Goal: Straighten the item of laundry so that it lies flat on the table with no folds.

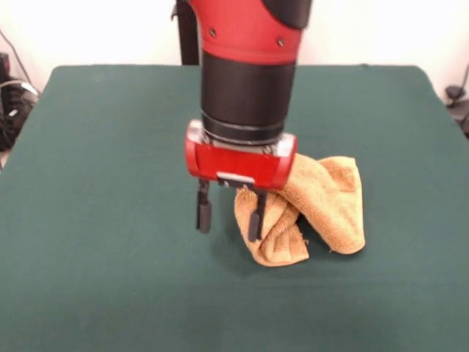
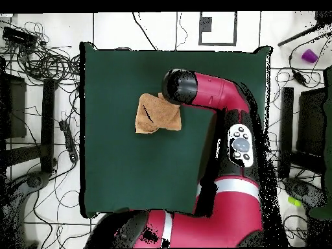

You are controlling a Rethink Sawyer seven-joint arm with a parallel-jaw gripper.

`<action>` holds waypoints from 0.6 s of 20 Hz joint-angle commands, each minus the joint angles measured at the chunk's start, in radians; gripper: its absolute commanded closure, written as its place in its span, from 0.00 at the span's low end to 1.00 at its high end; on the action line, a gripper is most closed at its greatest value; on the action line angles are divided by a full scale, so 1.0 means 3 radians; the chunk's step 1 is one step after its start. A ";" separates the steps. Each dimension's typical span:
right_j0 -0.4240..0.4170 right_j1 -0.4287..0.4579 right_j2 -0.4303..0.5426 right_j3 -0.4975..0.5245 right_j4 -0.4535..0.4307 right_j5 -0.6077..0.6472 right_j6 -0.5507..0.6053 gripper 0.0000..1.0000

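The golden yellow-orange towel (image 1: 322, 205) lies crumpled and folded over itself in a heap on the dark green table (image 1: 102, 161), right of centre in the front view. In the overhead view the towel (image 2: 155, 115) sits in the table's (image 2: 130, 175) upper middle. My gripper (image 1: 229, 214) hangs at the heap's left edge, open and empty. One black finger (image 1: 203, 209) is over bare felt; the other (image 1: 255, 216) is at the towel's left fold. In the overhead view the arm's end (image 2: 179, 86) covers the gripper and the towel's upper right corner.
Green felt stretches wide on all sides of the towel. Cables and dark stands (image 2: 48, 110) lie on the floor beside the table. My red arm (image 2: 237, 142) runs along the table's right side in the overhead view.
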 commanded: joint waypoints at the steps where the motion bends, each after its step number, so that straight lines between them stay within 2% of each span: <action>1: 0.0233 0.0200 0.0221 0.0156 0.0036 -0.0389 0.0623 0.00; 8: 0.0287 0.0066 0.0175 0.0402 0.0097 -0.0308 0.0613 0.00; 12: 0.0108 -0.0112 0.0380 0.0783 0.0036 -0.0573 0.0438 0.00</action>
